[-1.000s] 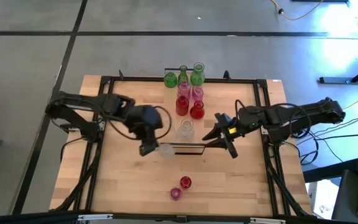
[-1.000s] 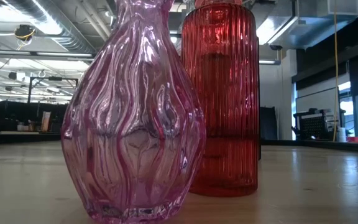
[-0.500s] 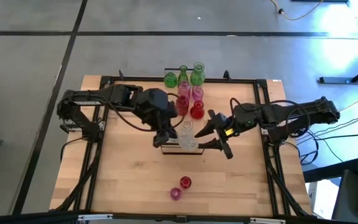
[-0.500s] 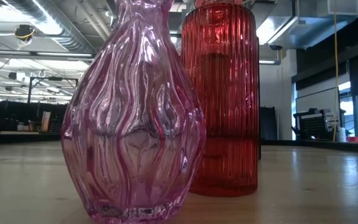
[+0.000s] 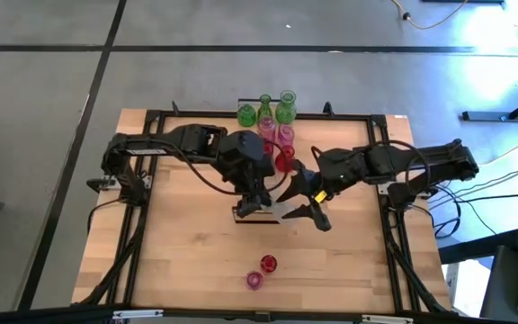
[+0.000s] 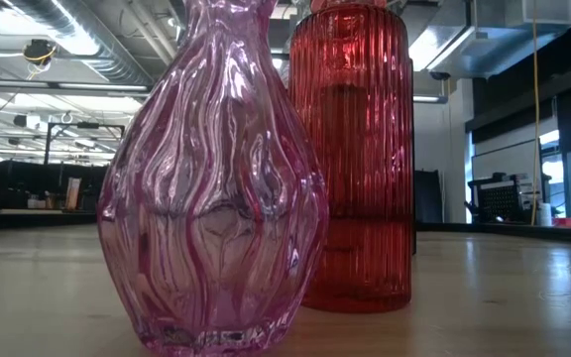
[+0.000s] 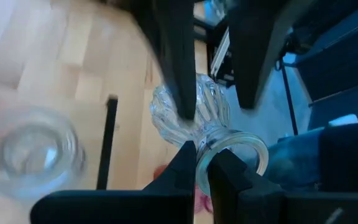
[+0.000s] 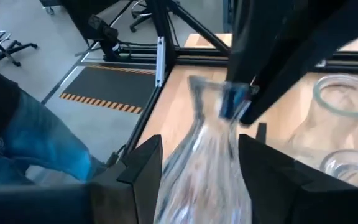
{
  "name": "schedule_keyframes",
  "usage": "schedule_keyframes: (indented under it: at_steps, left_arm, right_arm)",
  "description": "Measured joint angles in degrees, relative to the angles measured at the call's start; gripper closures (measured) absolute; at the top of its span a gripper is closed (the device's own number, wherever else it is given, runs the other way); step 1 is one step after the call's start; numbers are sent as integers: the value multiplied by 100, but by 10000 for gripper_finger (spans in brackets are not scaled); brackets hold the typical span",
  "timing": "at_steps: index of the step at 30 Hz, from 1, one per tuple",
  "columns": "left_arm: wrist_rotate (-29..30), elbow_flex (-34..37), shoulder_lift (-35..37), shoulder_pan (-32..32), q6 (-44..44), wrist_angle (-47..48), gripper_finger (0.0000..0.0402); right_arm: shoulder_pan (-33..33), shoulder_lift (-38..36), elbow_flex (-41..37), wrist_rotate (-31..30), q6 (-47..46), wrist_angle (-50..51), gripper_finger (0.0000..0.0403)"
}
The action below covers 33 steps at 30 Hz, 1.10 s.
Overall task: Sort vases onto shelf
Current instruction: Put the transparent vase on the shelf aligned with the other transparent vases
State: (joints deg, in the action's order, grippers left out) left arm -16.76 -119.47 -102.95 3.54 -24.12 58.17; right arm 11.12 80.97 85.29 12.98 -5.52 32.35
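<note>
The left tool (image 7: pixel 202 163) is pinched on the rim of a clear vase (image 7: pixel 188 115) above mid-counter (image 5: pixel 187 261), while the right tool (image 8: pixel 201 163) stands apart around its body. If the thin rim grip slips before the right one closes, the glass could drop.

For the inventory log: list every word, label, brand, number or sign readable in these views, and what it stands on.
None can be read.
The vases carry no print: the pink vase and red vase are bare glass.
The yellow-and-black stripes on the floor are hazard marking, not text.
Signs in the room behind are too small to read.
</note>
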Motion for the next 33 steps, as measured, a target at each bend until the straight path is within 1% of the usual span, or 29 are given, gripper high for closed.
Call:
schedule_keyframes:
  at_steps: [3, 7, 10, 15, 18, 23, 29, 33]
  left_arm:
    - [30, -158, -89, -15, 71, -60, 388]
    - [34, -361, -243, -16, 184, -18, 388]
    - [85, -377, -295, 6, 201, -78, 388]
    - [178, -381, -271, 56, 232, -83, 388]
    - [195, -375, -286, 64, 242, -13, 388]
    - [206, -373, -278, 82, 289, -30, 388]
    - [204, -370, -282, 80, 304, -170, 388]
    - [274, -368, -282, 80, 304, -188, 374]
  right_arm:
    - [-115, 115, 163, 101, -49, 11, 206]
    - [-361, 173, 217, 543, -410, 55, 206]
    - [-455, 221, 220, 625, -602, -71, 206]
    - [-436, 223, 218, 616, -683, -240, 206]
    - [-438, 248, 220, 616, -771, -140, 223]
    - [-437, 254, 220, 698, -785, -156, 274]
    - [-436, 240, 226, 749, -802, -97, 274]
    - [-436, 240, 226, 699, -820, -73, 274]
